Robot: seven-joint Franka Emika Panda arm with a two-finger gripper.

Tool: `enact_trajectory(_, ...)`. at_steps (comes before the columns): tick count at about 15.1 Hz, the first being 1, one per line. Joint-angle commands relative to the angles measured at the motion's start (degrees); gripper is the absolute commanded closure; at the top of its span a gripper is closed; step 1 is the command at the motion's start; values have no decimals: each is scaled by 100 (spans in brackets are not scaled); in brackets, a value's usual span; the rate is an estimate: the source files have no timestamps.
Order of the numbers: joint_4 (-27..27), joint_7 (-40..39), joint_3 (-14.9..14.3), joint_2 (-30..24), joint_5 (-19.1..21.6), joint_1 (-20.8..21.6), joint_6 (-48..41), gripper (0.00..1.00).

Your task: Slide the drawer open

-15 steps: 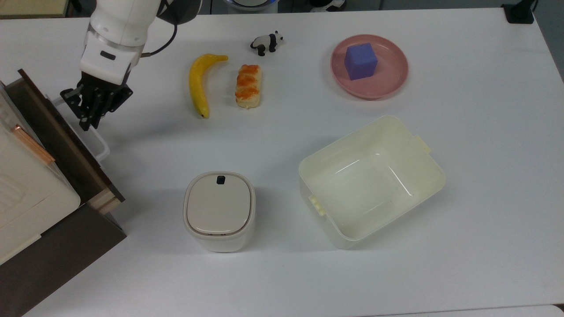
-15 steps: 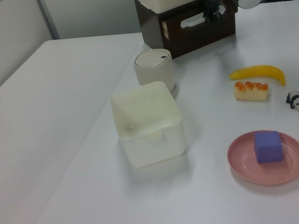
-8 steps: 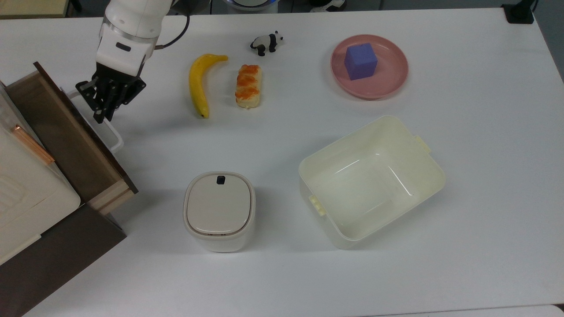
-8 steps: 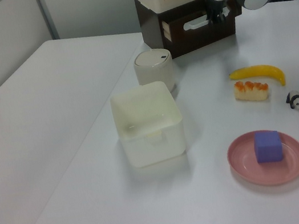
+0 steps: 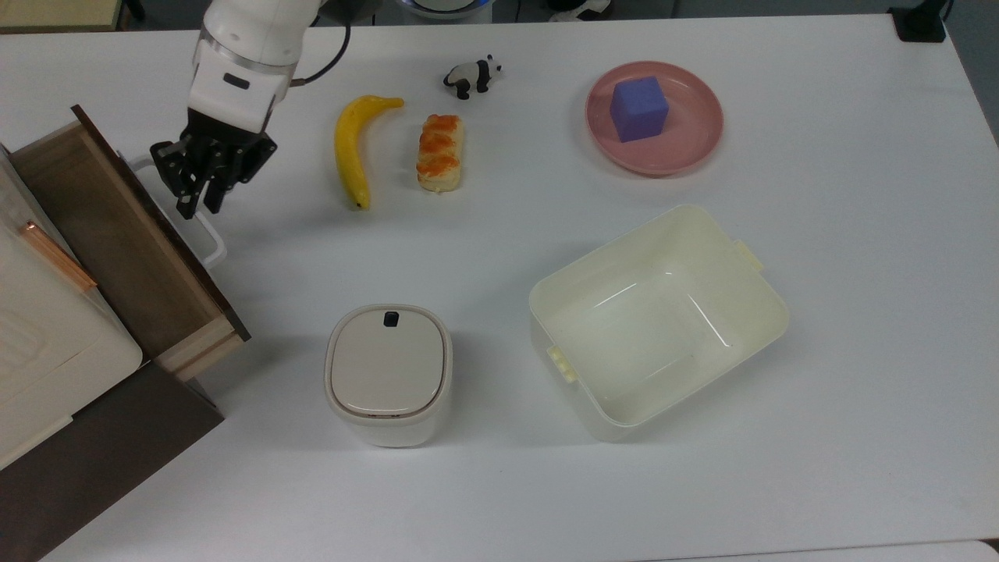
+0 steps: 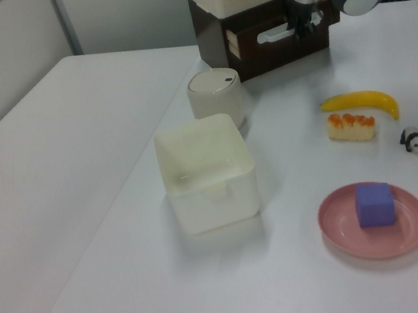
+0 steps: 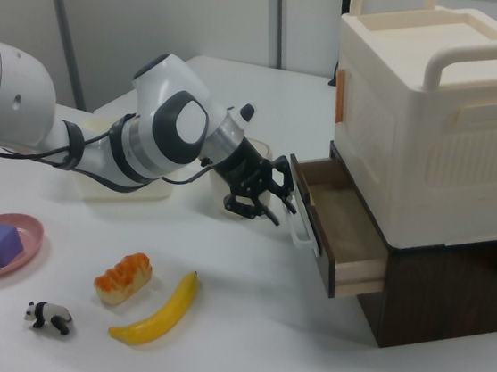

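Checking the top view, I find my gripper opening at the white handle; the drawer beyond the fingertips stands well out. Right view: drawer open; now, I judge, release.

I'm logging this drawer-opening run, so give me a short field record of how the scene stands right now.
drawer: wide shallow drawer with dark brown front and light wood inside, pulled partly out of the dark brown cabinet
handle: white loop bar handle on the drawer front
gripper: black two-finger gripper at the handle
above cabinet: cream-white appliance with copper strip
table items: yellow banana, glazed bread roll, toy panda, purple cube on pink plate, cream plastic bin, lidded beige canister
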Motion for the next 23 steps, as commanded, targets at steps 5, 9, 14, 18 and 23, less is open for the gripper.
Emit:
enact_trajectory(5,-11,668,19,-403,880,715,-990,0)
enact_trajectory(9,1031,695,10,-544,2865,1103,-3103,0)
enact_trajectory(14,1773,1747,19,-737,3433,1270,-4665,0)
enact_trajectory(18,1809,2820,10,-992,3468,1385,-4851,0)
enact_trajectory(23,1809,3402,10,-1089,3635,1376,-5098,0)
